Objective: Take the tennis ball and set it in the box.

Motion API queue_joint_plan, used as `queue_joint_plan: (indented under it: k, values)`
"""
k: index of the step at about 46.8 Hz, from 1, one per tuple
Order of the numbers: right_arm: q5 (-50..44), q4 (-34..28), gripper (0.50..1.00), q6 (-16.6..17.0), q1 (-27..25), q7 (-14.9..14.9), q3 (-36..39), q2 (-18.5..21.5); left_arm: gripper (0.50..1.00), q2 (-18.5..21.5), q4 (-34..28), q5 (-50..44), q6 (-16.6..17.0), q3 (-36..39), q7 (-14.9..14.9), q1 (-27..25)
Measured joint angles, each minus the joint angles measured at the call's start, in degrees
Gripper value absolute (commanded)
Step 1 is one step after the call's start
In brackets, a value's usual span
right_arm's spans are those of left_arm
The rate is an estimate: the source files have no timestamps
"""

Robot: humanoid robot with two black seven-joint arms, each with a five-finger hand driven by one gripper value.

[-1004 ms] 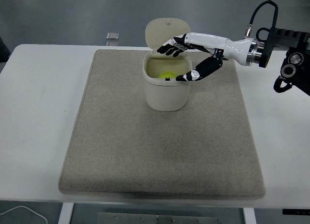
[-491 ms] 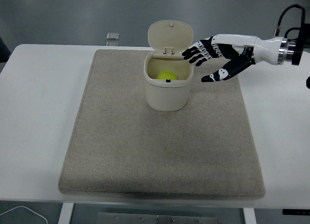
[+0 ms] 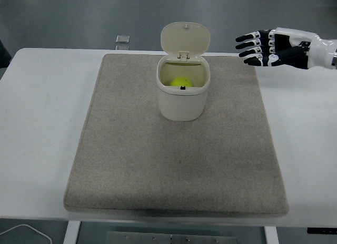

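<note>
**Ball's in, hand pulling away**

Fingers [image 3: 253, 45] of the black-and-white right robot hand [image 3: 271, 48] are spread, holding nothing. It has moved back right, away from the round cream plastic box w/ flip lid [image 3: 182, 103]. The small yellow-green tennis ball [image 3: 180, 82] sits inside. Job looks done.

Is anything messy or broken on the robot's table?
Nothing stands out. The tennis ball sits inside the box, which stands upright on the mat with its lid flipped open. The right hand hovers off to the side, fingers spread, holding nothing.
</note>
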Motion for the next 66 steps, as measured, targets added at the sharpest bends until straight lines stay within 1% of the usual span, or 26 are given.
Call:
queue_joint_plan:
  k: [9, 16, 20, 26, 34, 40, 44, 48, 51, 54, 58, 62, 63, 64, 65, 66]
  values:
    - [6.97, -3.98, 0.852, 0.00, -0.48, -0.36, 0.08, 0.28, 0.992, 0.00, 0.00, 0.00, 0.00, 0.00, 0.00, 0.08]
    - [14.90, -7.34, 0.852, -0.17, -1.08, -0.46, 0.23, 0.64, 0.992, 0.00, 0.00, 0.00, 0.00, 0.00, 0.00, 0.03]
    - [18.32, -7.66, 0.854, -1.32, -1.82, -0.61, 0.19, 0.70, 0.992, 0.00, 0.00, 0.00, 0.00, 0.00, 0.00, 0.04]
    - [20.45, -7.68, 0.854, -3.02, -2.36, -0.57, 0.17, 1.55, 0.992, 0.00, 0.00, 0.03, 0.00, 0.00, 0.00, 0.03]
    - [23.48, -7.68, 0.854, -6.94, -3.01, -0.48, 0.84, 2.02, 0.990, 0.00, 0.00, 0.03, 0.00, 0.00, 0.00, 0.06]
    - [26.18, -7.68, 0.852, -8.89, -3.19, -0.52, 0.98, 4.03, 0.990, 0.00, 0.00, 0.03, 0.00, 0.00, 0.00, 0.07]
    - [28.45, -7.68, 0.852, -11.61, -3.45, -0.53, 1.06, 4.90, 0.992, 0.00, 0.00, 0.03, 0.00, 0.00, 0.00, 0.10]
    - [30.43, -7.66, 0.854, -15.96, -3.48, -0.53, 1.10, 5.54, 0.992, 0.00, 0.00, 0.03, 0.00, 0.00, 0.00, 0.02]
    - [30.81, -7.68, 0.854, -19.83, -3.49, -0.53, 1.10, 5.85, 0.992, 0.00, 0.00, 0.02, 0.00, 0.00, 0.00, 0.06]
    - [30.91, -7.66, 0.854, -22.86, -3.48, -0.53, 1.33, 7.19, 0.992, 0.00, 0.00, 0.00, 0.00, 0.00, 0.00, 0.07]
    - [30.92, -7.56, 0.854, -25.27, -3.47, -0.53, 2.31, 8.44, 0.992, 0.00, 0.00, -0.02, -0.01, 0.00, 0.00, 0.06]
    - [30.94, -7.57, 0.856, -27.70, -3.43, -0.53, 3.64, 8.87, 0.992, 0.00, 0.00, -0.02, -0.01, 0.00, 0.00, 0.05]
    - [30.95, -7.57, 0.866, -28.56, -3.43, -0.53, 3.97, 9.07, 0.992, 0.00, 0.00, -0.02, -0.02, 0.00, 0.00, 0.06]
    - [30.95, -7.57, 0.893, -29.11, -3.43, -0.53, 4.16, 9.27, 0.992, 0.00, 0.00, -0.02, -0.01, 0.00, 0.00, 0.05]
    - [30.95, -7.58, 0.931, -29.65, -3.43, -0.50, 4.30, 9.47, 0.992, 0.00, 0.00, -0.02, -0.01, 0.00, -0.01, 0.04]
    - [30.95, -7.59, 0.934, -30.15, -3.43, -0.35, 4.38, 9.74, 0.992, 0.00, 0.00, -0.02, -0.01, 0.00, 0.00, 0.06]
